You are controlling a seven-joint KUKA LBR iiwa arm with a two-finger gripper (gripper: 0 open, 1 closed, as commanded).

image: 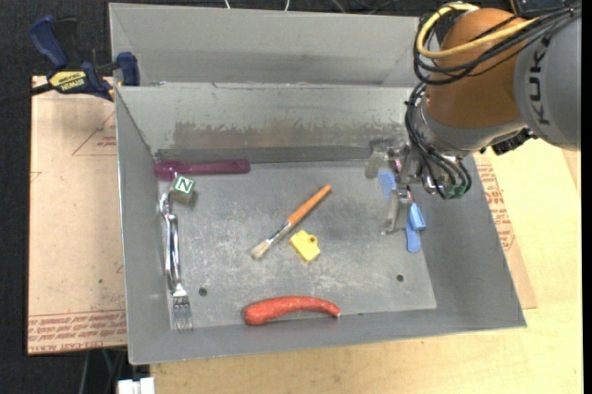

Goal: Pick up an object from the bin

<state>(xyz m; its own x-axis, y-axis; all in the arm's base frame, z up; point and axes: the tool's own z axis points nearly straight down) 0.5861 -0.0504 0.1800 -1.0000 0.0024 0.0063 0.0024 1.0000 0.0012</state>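
My gripper (pixel 400 207) hangs low over the right side of the bin floor, with its grey fingers (pixel 413 230) apart over a blue object. It is open. The loose things next nearest to it lie to its left. One is a small paintbrush (pixel 292 222) with an orange handle, lying on a slant in the middle of the bin. A small yellow block (pixel 305 245) sits just below the brush.
A curved red-orange sausage-shaped thing (pixel 289 310) lies near the front wall. A metal fork (pixel 172 258) runs along the left wall, and a green letter cube (pixel 184 189) sits at its top. A purple stick (pixel 202 168) rests against the back wall.
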